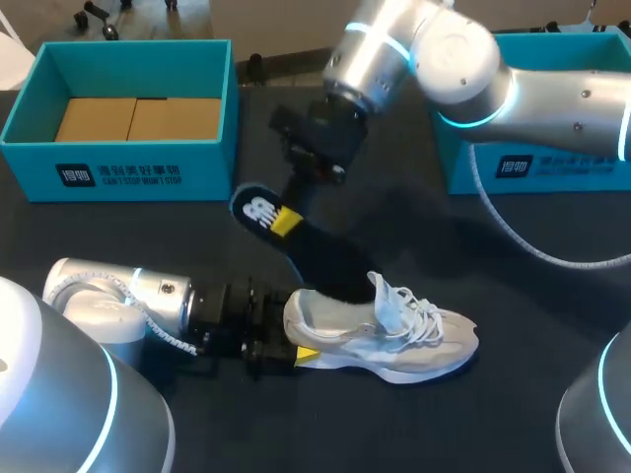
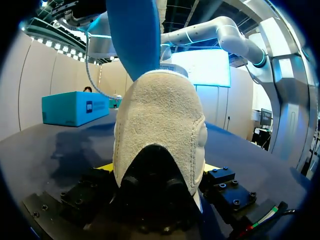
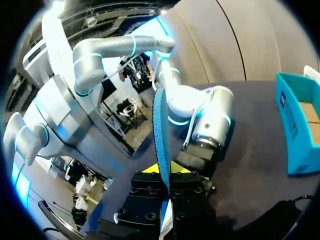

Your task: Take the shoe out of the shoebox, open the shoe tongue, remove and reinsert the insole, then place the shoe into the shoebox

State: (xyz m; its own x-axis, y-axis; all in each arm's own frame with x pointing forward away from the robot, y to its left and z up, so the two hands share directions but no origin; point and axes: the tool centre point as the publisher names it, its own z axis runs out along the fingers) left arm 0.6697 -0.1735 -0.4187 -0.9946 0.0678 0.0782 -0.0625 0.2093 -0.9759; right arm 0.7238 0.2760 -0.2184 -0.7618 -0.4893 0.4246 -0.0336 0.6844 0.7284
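Shoe (image 1: 394,340) lies outside the teal shoebox (image 1: 118,169) at the worktop's (image 1: 118,236) far-left corner; it rests on its sole near the front edge, toe pointing right; my left hand (image 1: 296,345) grips its heel; the insole (image 1: 315,251) slants up from its opening, pinched in my right hand (image 1: 288,222).

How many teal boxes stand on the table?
2. The left box stands open at the table's far left corner, brown cardboard inside. The right box is at the far right, partly hidden behind the right arm.
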